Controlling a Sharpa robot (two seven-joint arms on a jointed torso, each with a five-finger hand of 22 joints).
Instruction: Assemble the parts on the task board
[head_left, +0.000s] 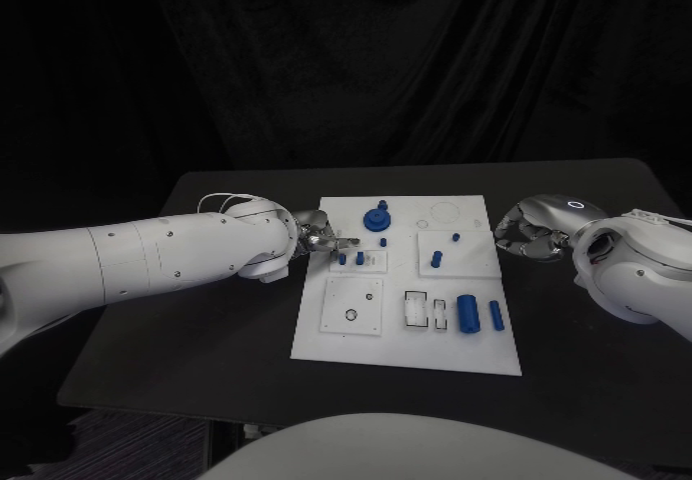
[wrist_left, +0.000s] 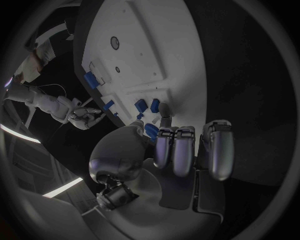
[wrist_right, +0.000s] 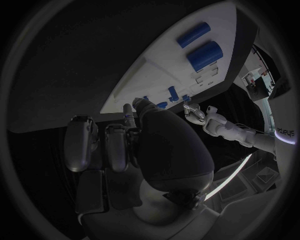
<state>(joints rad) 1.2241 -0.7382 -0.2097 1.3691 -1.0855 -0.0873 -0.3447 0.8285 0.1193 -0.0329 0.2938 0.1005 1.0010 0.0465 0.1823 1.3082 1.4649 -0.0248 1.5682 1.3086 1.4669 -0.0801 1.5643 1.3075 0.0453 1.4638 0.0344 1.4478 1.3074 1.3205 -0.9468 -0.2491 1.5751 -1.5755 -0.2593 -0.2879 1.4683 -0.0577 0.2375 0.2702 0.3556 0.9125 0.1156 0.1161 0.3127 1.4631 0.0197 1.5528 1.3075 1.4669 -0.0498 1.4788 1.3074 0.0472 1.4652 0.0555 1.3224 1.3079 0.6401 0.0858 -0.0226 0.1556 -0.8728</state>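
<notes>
The white task board (head_left: 408, 340) lies in the middle of the table. My left hand (head_left: 320, 243) is at its left edge, fingertips close to two short blue pegs (head_left: 351, 258) standing in a small block. In the left wrist view the fingers (wrist_left: 187, 150) are curled, and a blue piece (wrist_left: 152, 131) shows between thumb and fingers; I cannot tell whether it is held. A round blue part (head_left: 378, 218) stands just beyond the hand. My right hand (head_left: 526, 235) sits at the board's right edge with fingers (wrist_right: 100, 145) curled in on nothing.
Two more small blue pegs (head_left: 436, 259) (head_left: 456, 238) stand on the board's right half. A thick blue cylinder (head_left: 467, 311) and a thinner one (head_left: 496, 315) lie near the front right corner. A square plate with a round hole (head_left: 353, 305) sits front left.
</notes>
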